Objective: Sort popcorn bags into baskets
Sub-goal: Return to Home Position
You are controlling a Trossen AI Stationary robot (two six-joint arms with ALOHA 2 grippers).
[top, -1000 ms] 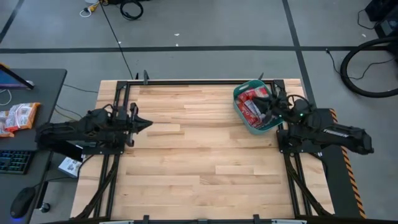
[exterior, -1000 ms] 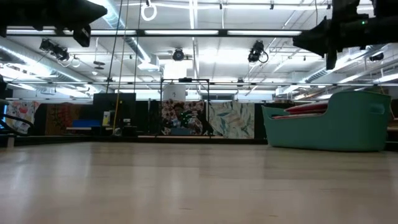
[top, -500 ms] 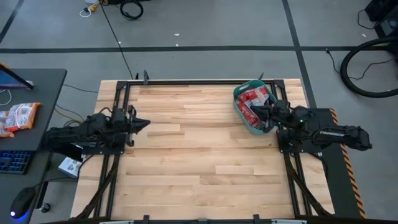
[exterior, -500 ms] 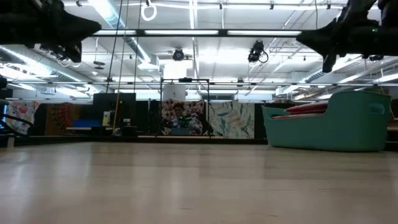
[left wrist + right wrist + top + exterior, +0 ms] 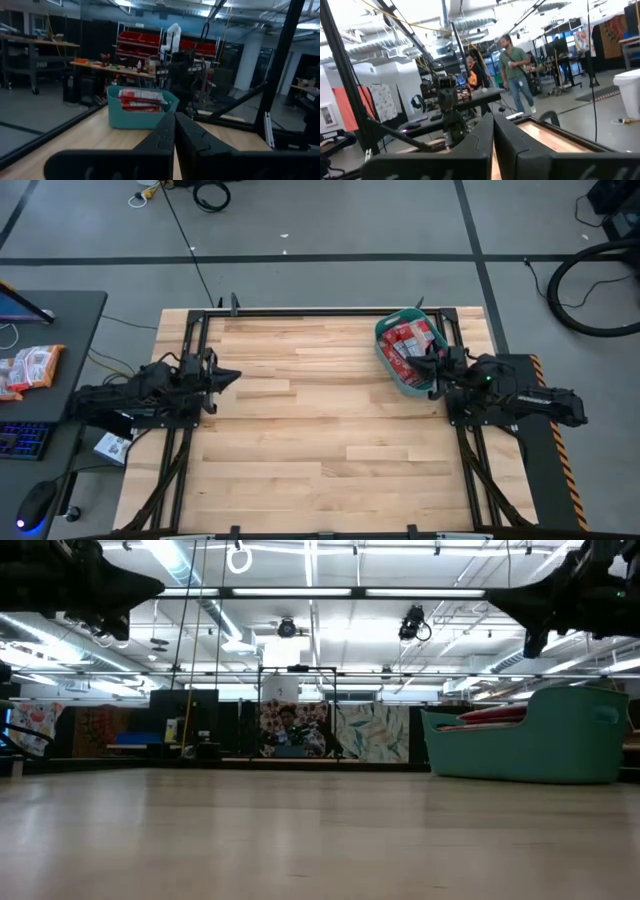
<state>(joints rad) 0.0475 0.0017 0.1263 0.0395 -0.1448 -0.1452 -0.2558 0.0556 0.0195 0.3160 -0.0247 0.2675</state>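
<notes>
The teal basket [image 5: 383,330] stood near the right end of the wooden tabletop [image 5: 320,430], close to the edge that the high view shows uppermost. The red popcorn bags [image 5: 408,338] lay heaped inside it, and in the low view their red tops showed just above its rim.

The right tool [image 5: 424,364] hovered at the basket's rim on the side nearest its own arm, pointing toward the middle of the tabletop. Its fingers [image 5: 480,137] were pressed together with only a thin seam between them, holding nothing. The left tool [image 5: 232,375] hung over the left part of the tabletop, well apart from the basket and pointing across at it. Its fingers [image 5: 162,137] were likewise closed on each other and empty.

In the low view both arms sat high above the wood. Two people [image 5: 516,70] stood in the room beyond. Paler orange-and-white packets [image 5: 25,368] lay on a dark desk [image 5: 70,315] left of the tabletop
</notes>
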